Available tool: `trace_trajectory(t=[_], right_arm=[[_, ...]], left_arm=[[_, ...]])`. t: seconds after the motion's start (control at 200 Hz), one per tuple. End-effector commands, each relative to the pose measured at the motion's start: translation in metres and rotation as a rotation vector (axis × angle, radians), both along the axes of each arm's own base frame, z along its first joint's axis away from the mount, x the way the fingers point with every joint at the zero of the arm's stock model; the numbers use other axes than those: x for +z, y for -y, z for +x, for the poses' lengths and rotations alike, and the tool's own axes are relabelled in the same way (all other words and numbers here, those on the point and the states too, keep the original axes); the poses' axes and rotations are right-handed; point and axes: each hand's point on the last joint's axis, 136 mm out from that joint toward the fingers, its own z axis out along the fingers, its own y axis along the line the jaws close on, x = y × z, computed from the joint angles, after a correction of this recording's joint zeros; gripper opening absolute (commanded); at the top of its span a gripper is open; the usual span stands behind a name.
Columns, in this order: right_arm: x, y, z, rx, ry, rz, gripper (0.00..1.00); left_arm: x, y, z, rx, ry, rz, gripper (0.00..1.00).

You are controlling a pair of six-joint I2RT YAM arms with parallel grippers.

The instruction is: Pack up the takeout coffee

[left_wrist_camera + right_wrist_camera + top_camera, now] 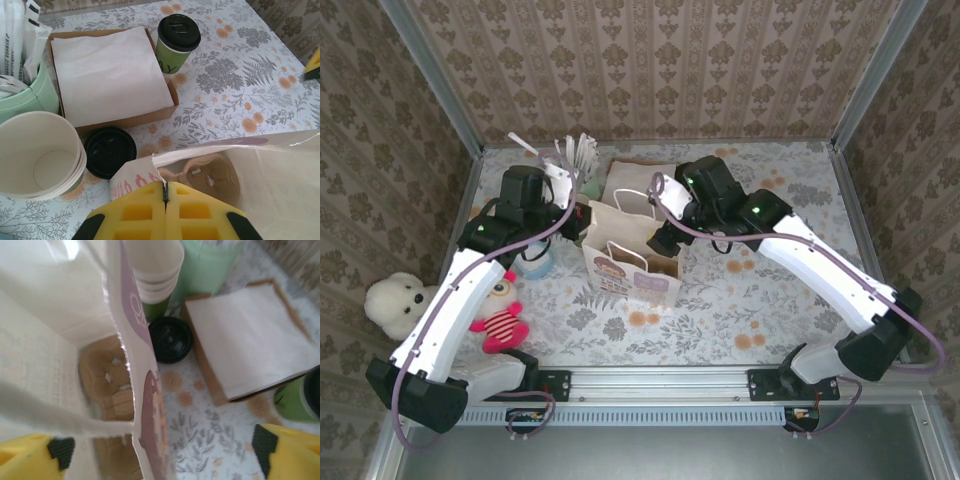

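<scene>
Small dark olive-green paper cup with round black plastic lid (177, 42): upright, long axis vertical, upper centre of left wrist view, just beside far corner of shallow brown cardboard tray of white napkins (107, 75), outside white paper carrier bag (630, 255). At right edge of right wrist view, close above one yellow finger. Right gripper (160, 455): spread wide, gripping nothing, straddling bag wall at bottom of frame. Judged the nearer tool, cup lying toward frame right. Right arm stretched from lower right of top view to bag mouth. Left gripper (165, 200): bottom centre, pads pressed together, apparently pinching bag rim.
</scene>
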Motion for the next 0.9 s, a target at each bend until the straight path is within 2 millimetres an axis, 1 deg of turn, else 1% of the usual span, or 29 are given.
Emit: trace_trajectory(t=[0.0, 0.015, 0.02, 0.025, 0.055, 0.095, 0.15, 0.21, 0.26, 0.34, 0.445, 0.525, 0.56, 0.6, 0.605, 0.615, 0.66, 0.7, 0.755, 0.8, 0.9], right_arm=[[-0.002, -0.006, 0.002, -0.016, -0.065, -0.003, 0.74], [-0.001, -0.007, 0.002, -0.014, -0.065, -0.001, 0.72], [-0.001, -0.008, 0.003, -0.012, -0.067, -0.002, 0.68], [-0.001, -0.008, 0.003, -0.012, -0.067, -0.002, 0.68], [0.0, -0.011, 0.003, -0.005, -0.069, 0.002, 0.59], [0.002, -0.016, 0.0, 0.026, -0.079, 0.014, 0.5], [0.008, -0.023, -0.007, 0.068, -0.096, 0.035, 0.44], [0.017, -0.025, -0.012, 0.077, -0.11, 0.051, 0.38], [0.021, -0.025, -0.016, 0.064, -0.13, 0.052, 0.29], [0.025, -0.022, -0.024, 0.031, -0.159, 0.044, 0.18], [0.022, -0.014, -0.037, -0.009, -0.218, -0.017, 0.15], [0.014, -0.005, -0.037, -0.102, -0.268, -0.037, 0.11], [0.006, -0.003, -0.037, -0.138, -0.292, -0.039, 0.08], [-0.004, -0.001, -0.036, -0.172, -0.306, -0.037, 0.08], [-0.007, 0.0, -0.036, -0.177, -0.313, -0.043, 0.08], [-0.007, 0.0, -0.035, -0.187, -0.308, -0.039, 0.08], [-0.02, 0.005, -0.029, -0.249, -0.307, -0.049, 0.06], [-0.024, 0.008, -0.023, -0.303, -0.301, -0.043, 0.06], [-0.021, 0.007, -0.016, -0.356, -0.294, -0.012, 0.08], [-0.014, 0.005, -0.013, -0.376, -0.288, 0.019, 0.08], [0.002, 0.002, -0.011, -0.391, -0.26, 0.092, 0.07]], left_arm=[[0.011, 0.003, 0.001, -0.04, 0.029, -0.004, 0.0], [0.011, 0.003, 0.001, -0.041, 0.026, -0.001, 0.0], [0.01, 0.003, 0.001, -0.042, 0.025, -0.001, 0.0], [0.011, 0.003, 0.001, -0.043, 0.024, 0.0, 0.0], [0.01, 0.004, 0.001, -0.049, 0.017, 0.0, 0.0], [0.012, 0.006, 0.0, -0.065, 0.015, -0.002, 0.0], [0.014, 0.008, 0.0, -0.078, 0.008, -0.007, 0.01], [0.015, 0.011, 0.001, -0.095, -0.002, -0.009, 0.01], [0.017, 0.013, 0.001, -0.109, -0.008, -0.01, 0.01], [0.02, 0.016, 0.002, -0.131, -0.024, -0.022, 0.02], [0.026, 0.023, 0.006, -0.172, -0.079, -0.061, 0.03], [0.026, 0.029, 0.007, -0.201, -0.114, -0.069, 0.04], [0.023, 0.03, 0.007, -0.206, -0.124, -0.069, 0.06], [0.017, 0.028, 0.009, -0.196, -0.135, -0.06, 0.1], [0.016, 0.028, 0.01, -0.195, -0.137, -0.057, 0.1], [0.014, 0.028, 0.011, -0.19, -0.138, -0.054, 0.11], [0.006, 0.024, 0.015, -0.167, -0.143, -0.038, 0.12], [0.002, 0.02, 0.02, -0.141, -0.148, -0.033, 0.12], [0.003, 0.018, 0.023, -0.133, -0.155, -0.045, 0.11], [0.009, 0.019, 0.024, -0.14, -0.147, -0.058, 0.11], [0.025, 0.02, 0.023, -0.149, -0.103, -0.077, 0.13]])
